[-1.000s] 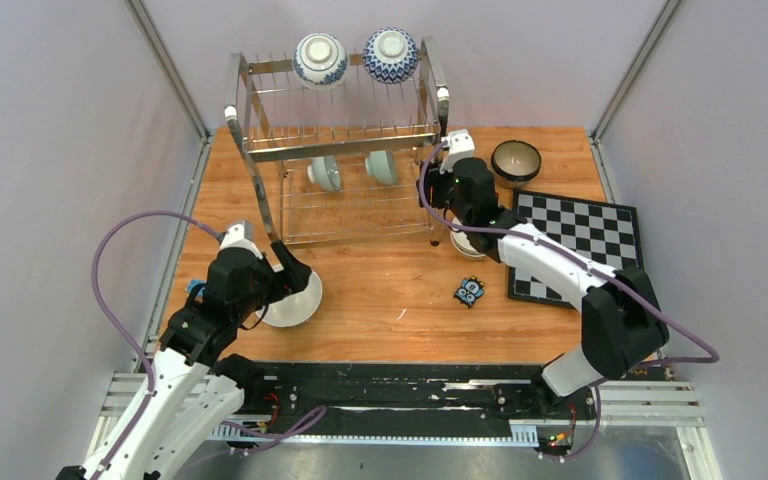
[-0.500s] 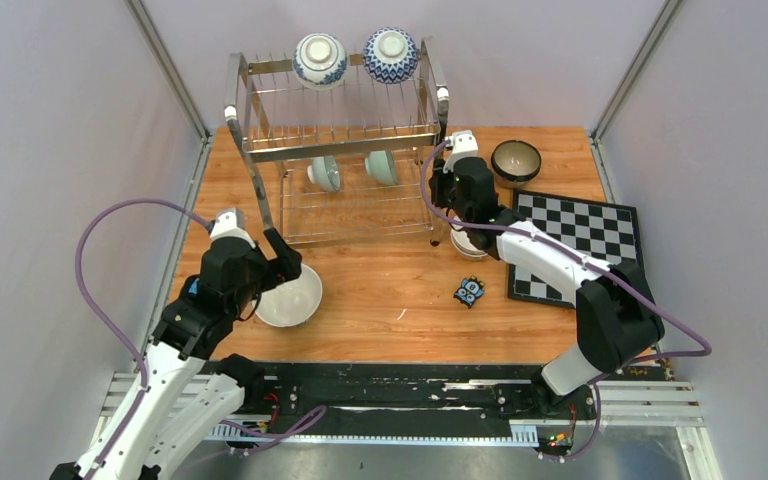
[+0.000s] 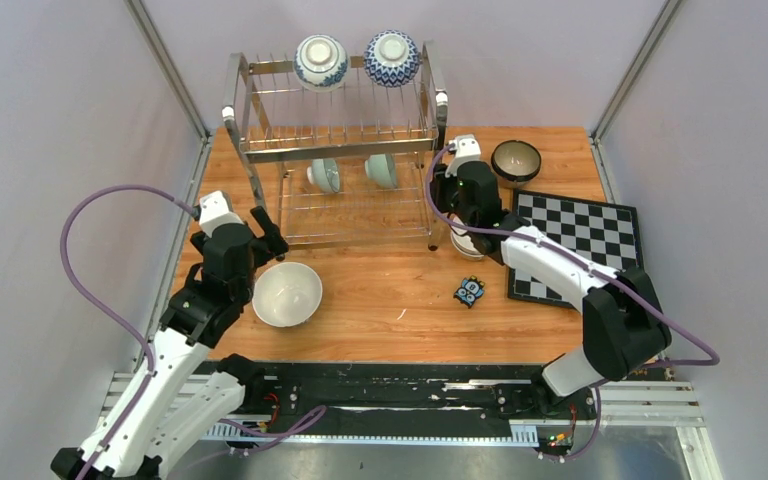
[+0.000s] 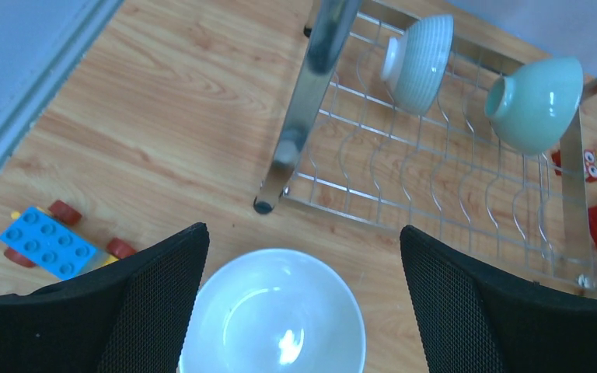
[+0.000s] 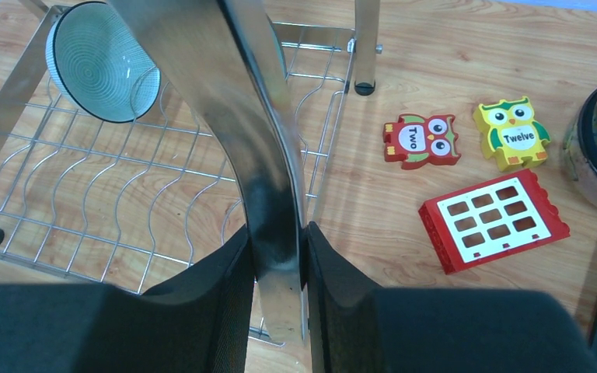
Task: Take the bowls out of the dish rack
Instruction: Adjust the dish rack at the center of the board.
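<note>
now the right claw (image 5: 277, 241) clenches the dish rack post (image 5: 258, 140), left claw (image 4: 303, 233) released over the white bowl (image 4: 276, 322) on the table (image 3: 390, 290); a tug could topple the upper bowls (image 3: 320, 58).

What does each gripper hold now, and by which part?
The right gripper grips the dish rack by its right frame tube. The left gripper is open over the white bowl and holds nothing.
</note>
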Controlling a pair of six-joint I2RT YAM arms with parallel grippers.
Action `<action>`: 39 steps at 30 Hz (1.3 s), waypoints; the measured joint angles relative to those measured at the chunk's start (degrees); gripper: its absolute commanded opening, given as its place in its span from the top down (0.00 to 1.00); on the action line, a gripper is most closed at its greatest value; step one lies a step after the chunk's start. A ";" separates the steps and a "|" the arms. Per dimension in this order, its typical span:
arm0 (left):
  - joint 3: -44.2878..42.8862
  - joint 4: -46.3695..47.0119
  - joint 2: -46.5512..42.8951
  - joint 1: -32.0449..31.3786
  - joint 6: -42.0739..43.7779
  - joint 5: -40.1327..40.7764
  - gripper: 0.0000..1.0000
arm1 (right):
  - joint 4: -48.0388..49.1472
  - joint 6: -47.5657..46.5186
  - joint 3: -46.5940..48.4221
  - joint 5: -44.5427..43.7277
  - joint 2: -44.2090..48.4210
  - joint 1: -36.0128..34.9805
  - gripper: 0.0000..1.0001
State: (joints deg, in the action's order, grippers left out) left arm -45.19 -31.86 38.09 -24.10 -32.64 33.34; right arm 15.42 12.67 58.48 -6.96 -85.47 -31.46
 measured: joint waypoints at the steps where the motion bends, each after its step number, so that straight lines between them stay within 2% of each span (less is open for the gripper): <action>1: 0.00 1.25 0.66 0.00 0.68 0.85 0.07 | -0.04 0.15 -0.26 0.26 0.26 0.00 0.97; 5: -0.02 5.29 4.50 0.00 2.71 3.41 0.11 | -0.28 1.38 -1.38 1.22 1.51 0.00 0.97; 9: 0.09 8.98 9.14 0.00 4.44 5.33 0.25 | -0.92 2.86 -2.47 2.14 2.93 -0.02 0.97; 11: 0.26 10.97 10.78 0.15 4.87 5.95 0.28 | -1.42 3.54 -2.84 2.71 3.54 -0.02 0.97; 21: 2.49 19.91 17.86 5.35 5.01 7.23 0.35 | -3.52 5.92 -4.15 5.57 5.92 -0.09 0.97; 33: 2.45 29.70 29.16 8.76 7.76 3.89 0.67 | -4.55 7.28 -5.44 7.10 7.76 -0.46 0.97; 39: 0.81 32.30 32.94 9.22 11.32 3.91 0.75 | -4.74 7.50 -5.42 6.97 7.85 -0.50 0.97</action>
State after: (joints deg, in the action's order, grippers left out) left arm -44.38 0.45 71.02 -14.87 -21.32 37.26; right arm 10.68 20.16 53.06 0.01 -77.62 -31.97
